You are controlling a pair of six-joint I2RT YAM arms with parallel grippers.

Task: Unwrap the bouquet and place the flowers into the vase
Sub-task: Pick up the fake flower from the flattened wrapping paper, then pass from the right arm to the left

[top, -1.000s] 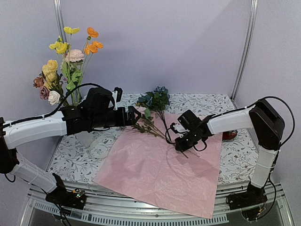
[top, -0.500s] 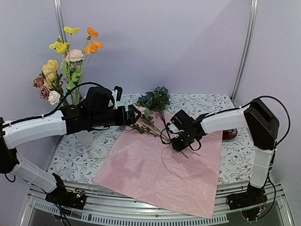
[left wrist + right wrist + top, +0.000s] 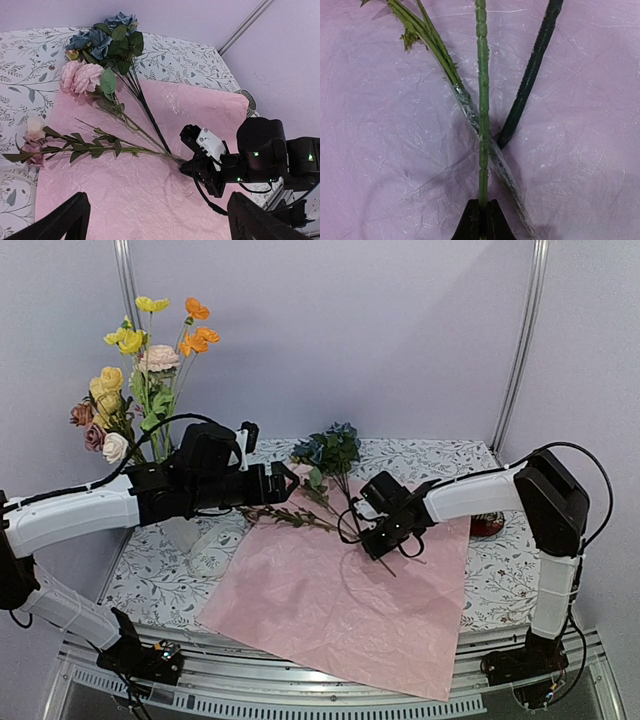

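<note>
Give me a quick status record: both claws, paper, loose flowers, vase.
left claw: open, hovering above the paper, holding nothing
right claw: shut on a green stem, low over the paper
wrapping paper: pink, spread flat on the table
loose flowers: heads at the paper's far edge, stems running across it toward the right claw
vase: far left, mostly hidden behind the left arm
placed flowers: standing in the vase

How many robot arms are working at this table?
2. The left arm comes from the left, left gripper open near the pink paper's far corner. The right arm comes from the right, right gripper shut on a green stem. None seems hidden.
</note>
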